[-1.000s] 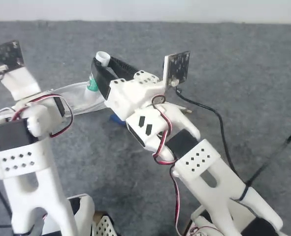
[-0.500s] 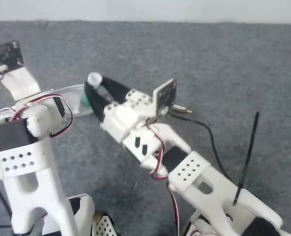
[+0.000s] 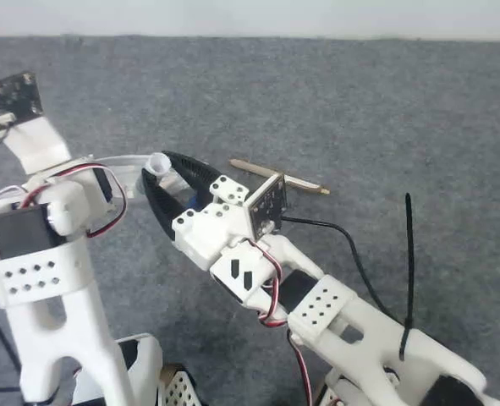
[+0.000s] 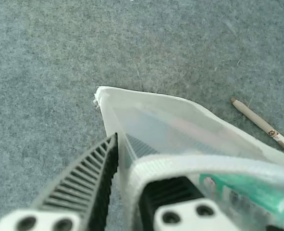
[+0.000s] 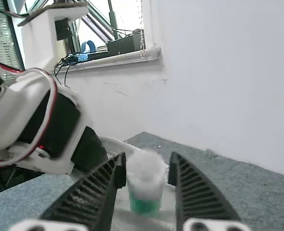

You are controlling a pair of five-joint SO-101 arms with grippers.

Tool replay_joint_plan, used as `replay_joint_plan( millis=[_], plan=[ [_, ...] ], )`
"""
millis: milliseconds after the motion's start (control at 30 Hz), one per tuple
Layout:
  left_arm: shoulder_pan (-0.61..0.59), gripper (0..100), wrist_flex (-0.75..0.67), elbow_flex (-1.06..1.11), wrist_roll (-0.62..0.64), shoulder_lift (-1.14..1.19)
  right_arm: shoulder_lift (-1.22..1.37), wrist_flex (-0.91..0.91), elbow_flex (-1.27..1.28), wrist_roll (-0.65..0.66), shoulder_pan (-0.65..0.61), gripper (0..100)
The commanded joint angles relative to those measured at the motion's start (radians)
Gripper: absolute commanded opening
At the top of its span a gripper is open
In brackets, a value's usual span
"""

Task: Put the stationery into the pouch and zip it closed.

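- Two tools meet at the mouth end of the pouch (image 4: 170, 120). It is held above the grey tabletop (image 3: 385, 110), and its long axis runs away from the left tool (image 4: 122, 144) to a closed far corner. The white-banded mouth is at the tool's end.
- The left tool is pinching the pouch wall beside the mouth. One ribbed finger is outside, and the other shows through the translucent material inside.
- The right tool (image 5: 147, 156) is opening around a stick (image 5: 142, 175) with a white cap and a green body, at the cap.
- The stick stands steeply, cap uppermost, with its green end pointing down toward the pouch mouth. How far that end sits inside is hidden.
- Inside the pouch, close to the mouth, a green-and-white tube (image 4: 242, 192) shows through the wall, lying roughly along the pouch's length. I cannot tell whether it is the same stick.
- A pencil (image 3: 304, 184) lies flat on the tabletop outside the pouch, near its side but not touching it. It is apart from both tools, and one end points toward the pouch.
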Motion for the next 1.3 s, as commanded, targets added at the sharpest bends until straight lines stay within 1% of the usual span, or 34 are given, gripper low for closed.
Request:
replay_joint_plan(
  millis=[0, 167, 267, 500, 633, 700, 867, 1000, 1067, 1133, 1267],
  plan=[
    [0.0, 1, -0.018, -0.022, 0.014, -0.003, -0.033, 0.022, -0.003, 0.011, -0.01, 20.8],
    [0.0, 1, -0.018, -0.022, 0.014, -0.003, -0.033, 0.022, -0.003, 0.012, -0.01, 17.5],
    [0.0, 1, -0.018, -0.022, 0.014, -0.003, -0.035, 0.022, -0.005, 0.014, -0.008, 17.4],
    [0.0, 1, -0.017, -0.022, 0.014, -0.003, -0.035, 0.022, -0.005, 0.176, -0.01, 17.3],
    [-0.002, 1, -0.017, -0.022, 0.012, -0.003, -0.035, 0.024, -0.006, 0.207, -0.01, 17.3],
    [-0.038, 1, -0.017, -0.024, 0.014, -0.005, -0.035, 0.024, -0.006, 0.227, -0.01, 17.3],
    [-0.193, 1, -0.032, -0.025, 0.018, -0.005, -0.035, 0.024, -0.006, 0.259, -0.01, 17.3],
    [-0.281, 1, -0.048, -0.024, 0.018, -0.005, -0.041, 0.025, -0.006, 0.321, -0.008, 17.3],
    [-0.302, 1, -0.048, -0.024, 0.018, -0.005, -0.065, 0.068, -0.006, 0.325, -0.007, 17.3],
    [-0.313, 1, -0.048, -0.024, 0.018, -0.005, -0.11, 0.16, -0.02, 0.322, -0.008, 17.3],
    [-0.319, 1, -0.048, -0.022, 0.018, -0.005, -0.196, 0.435, -0.095, 0.321, -0.004, 17.3]
  ],
)
